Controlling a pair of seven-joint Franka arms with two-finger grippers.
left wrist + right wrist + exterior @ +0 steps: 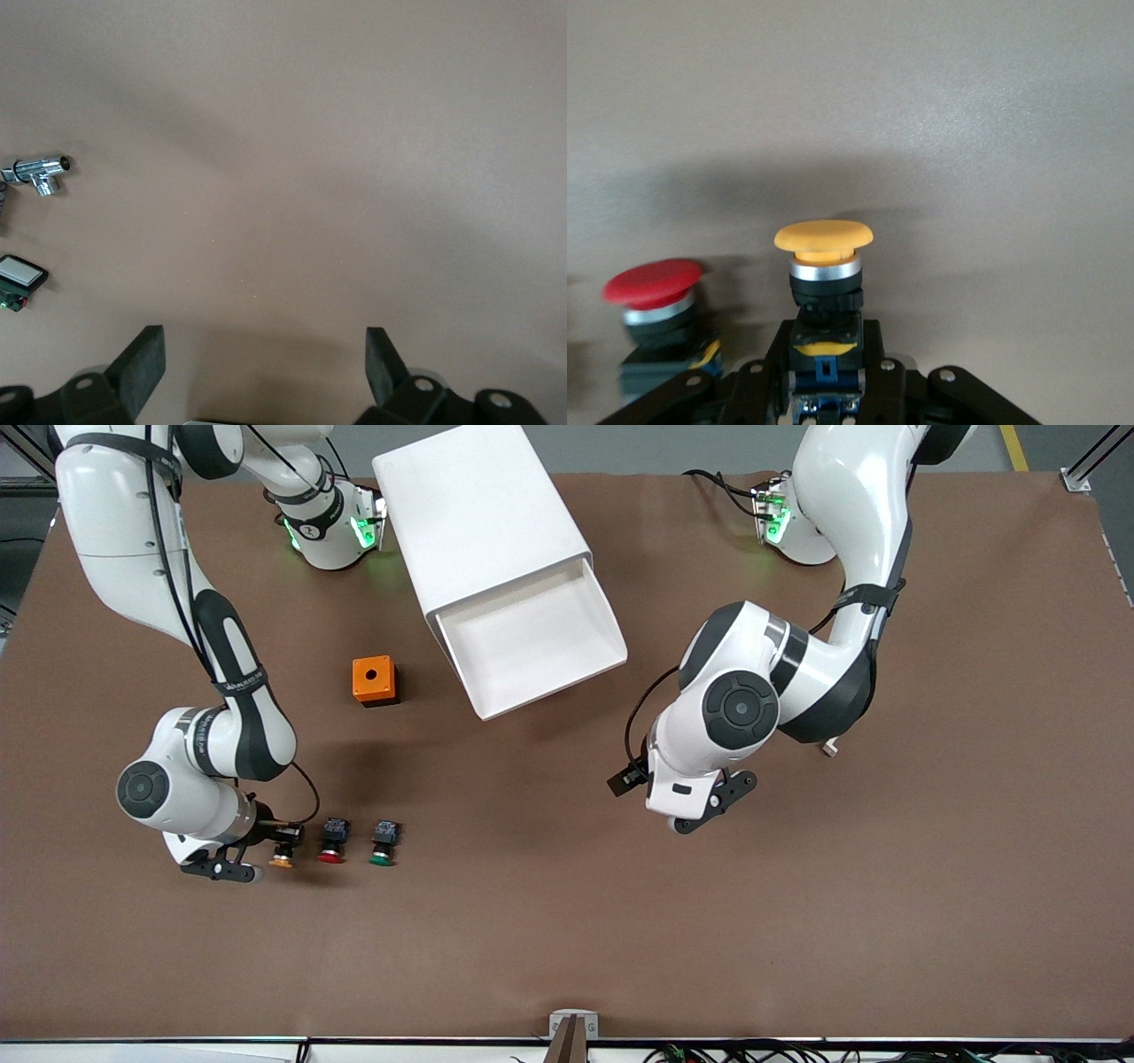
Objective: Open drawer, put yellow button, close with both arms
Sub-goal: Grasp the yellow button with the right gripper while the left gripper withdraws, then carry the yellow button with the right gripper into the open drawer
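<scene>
So my right claw (282, 841) is sitting down in the lower left of the front view, clenching the black-and-blue body of the yellow button (282, 859), and the button is still resting on the brown tabletop (567, 921) at the end of a little row. In the right wrist view the yellow button (824, 237) is dead center with its cap sticking out past my fingers (873, 363), which are pinching it from both sides. The red button (331, 841) is lying just beside it, and the green button (384, 843) is sitting next in line after that, both untouched. Higher in the frame the orange cube (374, 680) with the hole is sitting by itself, and next to it, upper middle, the white cabinet (478, 522) is lying at an angle with the drawer (532, 633) pulled out and showing a bare white tray. My left claw (713, 802) is hanging over bare tabletop right of center, released, with the fingers (142, 363) spread wide in the left wrist view, just waiting there. That same view is also picking up a small chrome fitting (40, 171) and a little white-capped part (19, 276) at the left edge.
</scene>
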